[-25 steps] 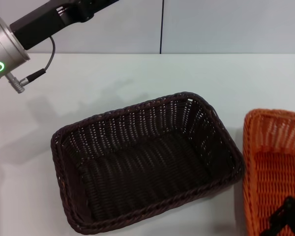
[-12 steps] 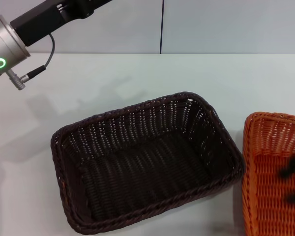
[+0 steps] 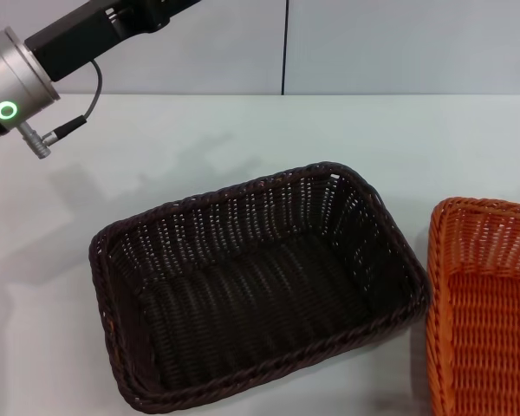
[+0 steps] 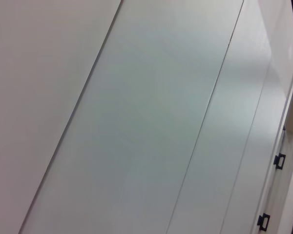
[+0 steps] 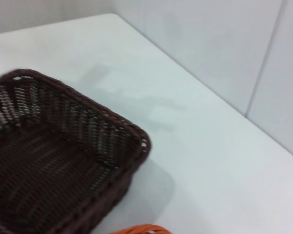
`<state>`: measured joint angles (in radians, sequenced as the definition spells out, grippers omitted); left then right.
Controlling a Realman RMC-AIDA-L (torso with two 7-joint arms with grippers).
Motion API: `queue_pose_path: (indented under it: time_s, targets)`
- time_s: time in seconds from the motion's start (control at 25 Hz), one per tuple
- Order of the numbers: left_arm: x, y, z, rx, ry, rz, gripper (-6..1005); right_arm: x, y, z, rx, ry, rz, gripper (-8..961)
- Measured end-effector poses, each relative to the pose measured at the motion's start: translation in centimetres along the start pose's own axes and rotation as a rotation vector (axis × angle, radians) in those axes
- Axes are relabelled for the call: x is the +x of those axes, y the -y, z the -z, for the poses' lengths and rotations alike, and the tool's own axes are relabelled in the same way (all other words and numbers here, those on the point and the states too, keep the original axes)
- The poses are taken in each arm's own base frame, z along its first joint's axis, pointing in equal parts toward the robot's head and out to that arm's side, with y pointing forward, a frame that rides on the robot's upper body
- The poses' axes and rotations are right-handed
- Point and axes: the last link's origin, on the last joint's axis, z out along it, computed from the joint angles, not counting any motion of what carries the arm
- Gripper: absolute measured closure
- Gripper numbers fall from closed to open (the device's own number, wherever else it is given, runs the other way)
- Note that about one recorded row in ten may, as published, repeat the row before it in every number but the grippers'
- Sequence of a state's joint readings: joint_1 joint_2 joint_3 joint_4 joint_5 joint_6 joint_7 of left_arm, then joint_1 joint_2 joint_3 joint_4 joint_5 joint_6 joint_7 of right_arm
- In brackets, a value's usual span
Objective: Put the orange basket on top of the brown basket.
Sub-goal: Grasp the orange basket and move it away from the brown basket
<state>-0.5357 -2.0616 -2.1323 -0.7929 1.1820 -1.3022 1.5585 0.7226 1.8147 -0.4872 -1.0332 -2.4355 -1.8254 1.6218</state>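
No text, label, brand, number or sign can be read in any of the views. The only mark of any kind is a glowing green ring [image 3: 6, 110] on the silver end of the left arm [image 3: 17, 74], and it carries no lettering. The brown basket [image 3: 251, 286], the orange basket [image 3: 485, 303] and the bench [image 3: 243, 139] bear no writing, and the wall panels [image 4: 136, 122] in the left wrist view are plain.
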Motion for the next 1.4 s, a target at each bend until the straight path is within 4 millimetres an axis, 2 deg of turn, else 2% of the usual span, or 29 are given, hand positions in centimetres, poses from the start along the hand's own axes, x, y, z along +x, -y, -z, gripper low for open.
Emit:
queue_pose_path:
  time_s: [0.48,0.92,1.28,1.4]
  targets:
    - [-0.6,0.5,-0.1,0.027,0.006,0.017,139,1.9,0.2,-4.3,-0.017,-0.147,0.020,211]
    - [-0.9,0.7,-0.6,0.031,0.017,0.025,139,3.9,0.1,-7.4,-0.024,-0.208,0.017,278]
    - [-0.9,0.7,-0.9,0.031,0.018,0.027,139,4.4,-1.1,-9.6,-0.085,-0.179,0.052,332]
    - [-0.9,0.8,-0.7,0.034,0.018,0.028,140,4.7,-1.2,-9.6,-0.086,-0.183,0.047,402]
